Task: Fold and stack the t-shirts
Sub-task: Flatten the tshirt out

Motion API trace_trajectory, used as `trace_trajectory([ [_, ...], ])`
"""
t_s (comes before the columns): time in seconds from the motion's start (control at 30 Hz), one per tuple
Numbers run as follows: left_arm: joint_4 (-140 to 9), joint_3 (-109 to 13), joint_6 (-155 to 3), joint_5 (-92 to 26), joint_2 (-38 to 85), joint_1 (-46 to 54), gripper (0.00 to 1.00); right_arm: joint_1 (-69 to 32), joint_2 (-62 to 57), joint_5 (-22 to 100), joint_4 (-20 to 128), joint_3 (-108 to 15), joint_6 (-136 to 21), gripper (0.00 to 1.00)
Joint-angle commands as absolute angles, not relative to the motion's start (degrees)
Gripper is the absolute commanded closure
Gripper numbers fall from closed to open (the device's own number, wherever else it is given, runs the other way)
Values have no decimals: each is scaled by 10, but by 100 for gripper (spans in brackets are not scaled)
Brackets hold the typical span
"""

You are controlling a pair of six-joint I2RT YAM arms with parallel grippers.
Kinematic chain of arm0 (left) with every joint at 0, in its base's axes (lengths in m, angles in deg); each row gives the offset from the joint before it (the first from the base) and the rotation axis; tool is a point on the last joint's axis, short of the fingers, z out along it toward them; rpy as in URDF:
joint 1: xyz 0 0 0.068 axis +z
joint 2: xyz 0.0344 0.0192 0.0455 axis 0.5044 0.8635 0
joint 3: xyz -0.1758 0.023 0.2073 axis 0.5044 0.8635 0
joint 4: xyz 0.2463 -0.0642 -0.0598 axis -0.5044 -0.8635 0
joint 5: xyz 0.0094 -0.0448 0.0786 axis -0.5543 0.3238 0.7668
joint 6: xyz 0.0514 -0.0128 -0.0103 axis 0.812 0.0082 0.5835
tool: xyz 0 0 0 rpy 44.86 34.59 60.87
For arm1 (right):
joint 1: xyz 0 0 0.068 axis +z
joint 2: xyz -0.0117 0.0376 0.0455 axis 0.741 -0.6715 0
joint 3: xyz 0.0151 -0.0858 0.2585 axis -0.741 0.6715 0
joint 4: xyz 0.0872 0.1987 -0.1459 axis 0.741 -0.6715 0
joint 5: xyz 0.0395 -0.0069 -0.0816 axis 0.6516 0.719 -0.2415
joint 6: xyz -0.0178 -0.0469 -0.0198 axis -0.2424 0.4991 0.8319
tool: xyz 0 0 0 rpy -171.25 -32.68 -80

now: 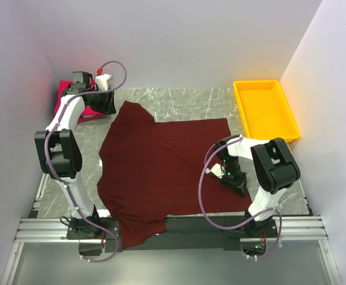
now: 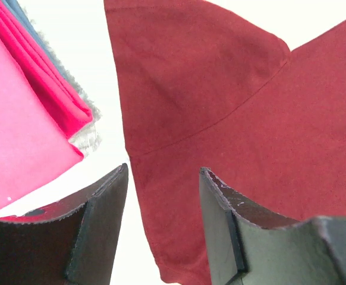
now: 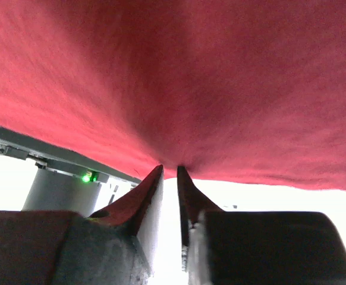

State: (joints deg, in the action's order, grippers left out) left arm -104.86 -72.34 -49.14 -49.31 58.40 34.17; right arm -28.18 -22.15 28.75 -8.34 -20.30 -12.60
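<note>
A yellow plastic tray (image 1: 265, 113) sits at the far right corner of the table (image 1: 179, 100), its long side running away from the near edge and just beside the right-hand wall. The table has a grey, marble-patterned top crossed by pale veins, and plain white walls (image 1: 173, 41) enclose it on the left, far and right sides. Along its near edge runs a frame of silver aluminium rails (image 1: 45, 230), with a pale flat panel (image 1: 173, 267) below them.
</note>
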Motion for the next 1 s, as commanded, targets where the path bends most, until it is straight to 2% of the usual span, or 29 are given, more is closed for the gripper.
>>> trace_trajectory([
  [0.0,-1031,-760,-505,-513,597,339,43,-280,-183,300,-75,-238,-110,77],
  [0.13,-1026,-829,-524,-525,651,333,47,-302,-170,399,-124,-384,-127,66],
  [0.3,-1023,-937,-534,-497,742,310,49,-347,-231,453,-72,-563,-215,66],
  [0.43,-990,-959,-551,-466,778,306,50,-375,-296,406,-6,-680,-308,67],
  [0.63,-939,-947,-584,-446,796,306,49,-412,-374,369,89,-753,-360,66],
  [0.97,-939,-953,-580,-430,817,288,45,-430,-517,374,141,-852,-386,53],
])
